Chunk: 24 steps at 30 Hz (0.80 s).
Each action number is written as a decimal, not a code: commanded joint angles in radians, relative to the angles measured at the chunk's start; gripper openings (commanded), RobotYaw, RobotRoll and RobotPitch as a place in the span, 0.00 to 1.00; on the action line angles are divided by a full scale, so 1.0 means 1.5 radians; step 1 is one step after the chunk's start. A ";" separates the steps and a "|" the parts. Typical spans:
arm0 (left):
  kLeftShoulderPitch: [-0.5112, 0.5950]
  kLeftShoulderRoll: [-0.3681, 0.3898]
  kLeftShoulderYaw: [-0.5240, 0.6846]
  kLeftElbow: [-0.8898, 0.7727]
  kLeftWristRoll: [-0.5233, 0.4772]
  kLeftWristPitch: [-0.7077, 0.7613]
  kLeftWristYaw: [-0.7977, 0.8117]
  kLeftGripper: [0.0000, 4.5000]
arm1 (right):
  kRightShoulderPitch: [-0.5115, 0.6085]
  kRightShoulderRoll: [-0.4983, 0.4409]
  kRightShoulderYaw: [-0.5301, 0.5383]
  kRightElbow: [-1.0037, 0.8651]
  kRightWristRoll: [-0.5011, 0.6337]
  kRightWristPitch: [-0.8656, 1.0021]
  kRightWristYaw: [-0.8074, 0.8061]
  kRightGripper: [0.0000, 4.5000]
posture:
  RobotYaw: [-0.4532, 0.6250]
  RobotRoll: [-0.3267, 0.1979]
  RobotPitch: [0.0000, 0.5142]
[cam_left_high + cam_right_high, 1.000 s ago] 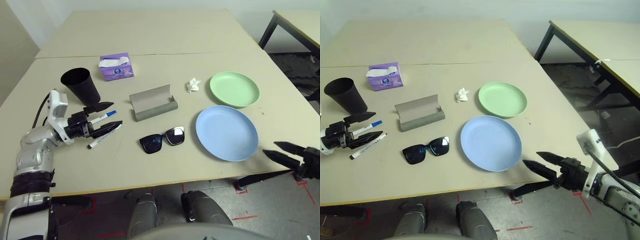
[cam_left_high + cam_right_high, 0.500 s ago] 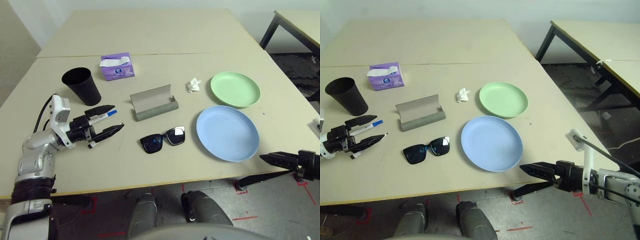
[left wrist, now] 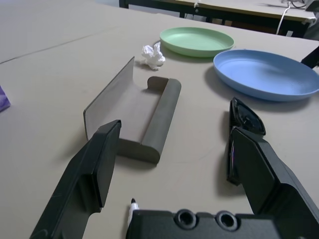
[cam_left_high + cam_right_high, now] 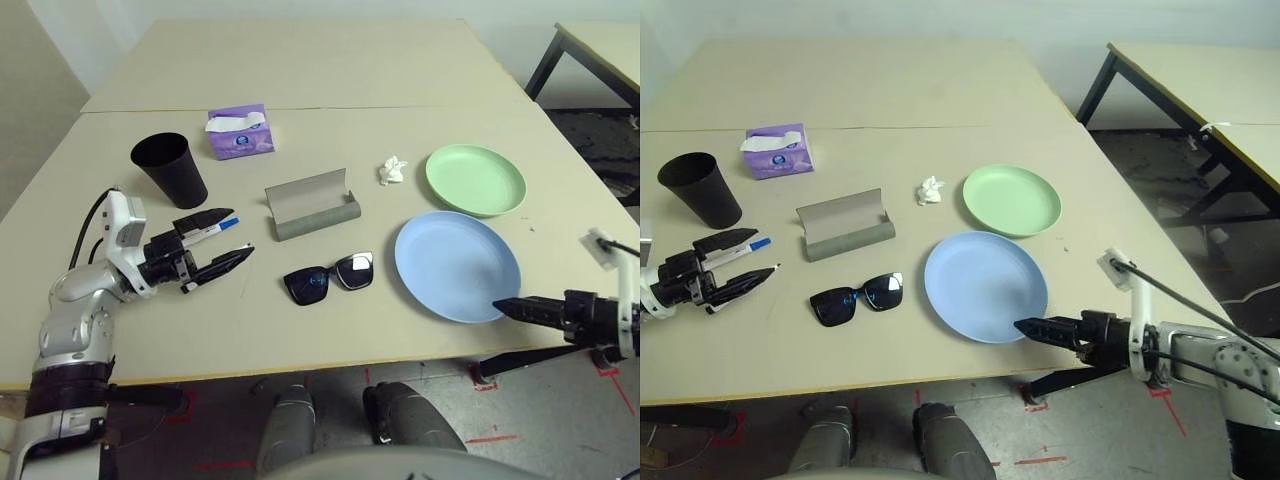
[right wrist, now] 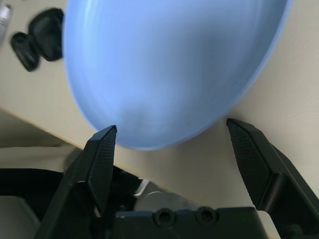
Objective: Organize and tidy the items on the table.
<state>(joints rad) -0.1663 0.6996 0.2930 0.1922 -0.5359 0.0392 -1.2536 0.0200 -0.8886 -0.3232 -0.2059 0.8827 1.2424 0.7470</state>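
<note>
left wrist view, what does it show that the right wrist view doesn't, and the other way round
Left wrist: pale green round plate, crumpled white tissue, open grey glasses case, edge of the purple tissue box.
Right wrist: front edge of the beige table.
Both: pale blue round plate, black sunglasses.

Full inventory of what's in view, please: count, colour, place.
tissue box: 1, purple, far left
cup: 1, black, left, beside the tissue box
pens: 2, white, by the left gripper
glasses case: 1, grey, open, centre
sunglasses: 1, black, nearer than the case
tissue: 1, white, crumpled, between case and green plate
plates: 2, green farther, blue nearer
tables: 2, beige, main, second at right
left gripper: black, open, at pens
right gripper: black, open, at blue plate's edge
</note>
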 commanded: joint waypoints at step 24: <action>0.021 -0.020 -0.014 -0.072 -0.004 0.016 0.044 1.00 | -0.012 0.004 0.039 -0.015 -0.049 -0.045 0.018 0.01 | 0.36 0.62 0.25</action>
<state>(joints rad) -0.1488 0.6770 0.2887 0.1048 -0.5429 0.0562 -1.1929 -0.0176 -0.8777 -0.2662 -0.2284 0.8091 1.1483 0.7797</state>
